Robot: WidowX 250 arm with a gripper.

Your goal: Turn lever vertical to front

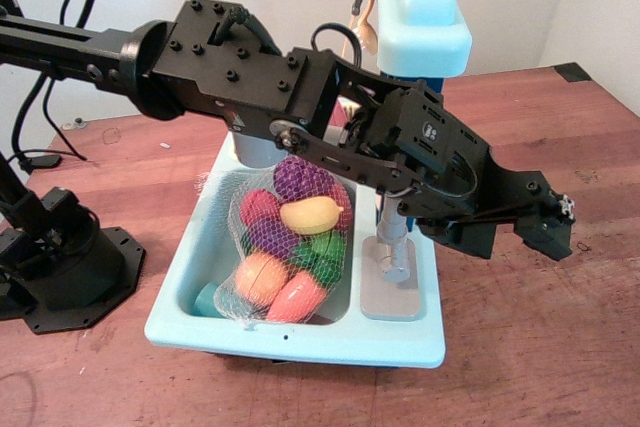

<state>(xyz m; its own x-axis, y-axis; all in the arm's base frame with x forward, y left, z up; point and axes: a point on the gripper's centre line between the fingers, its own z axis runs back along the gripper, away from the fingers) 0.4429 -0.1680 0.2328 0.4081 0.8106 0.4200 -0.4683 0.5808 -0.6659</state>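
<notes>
Fingers (545,219) right of the toy tap, gap not readable; lever not yet reached, as far as can be judged.

Fingers sit dark against dark bracket at the arm's far end, out over the tabletop (560,347) to the right of the tap; cannot tell how far apart they stand, and nothing seen held between them. Arm body (300,97) crosses above the pale blue toy sink (300,342), hiding much of the tap's upper part. Tap base (392,277): grey post and round collar on a grey plate, at the sink's right side. Lever itself not made out; probably behind the wrist housing. Net bag of toy fruit (285,247) fills the basin left of the tap. Judgement: turn still to do; fingers stand apart from the tap, so approach and contact remain.
</notes>
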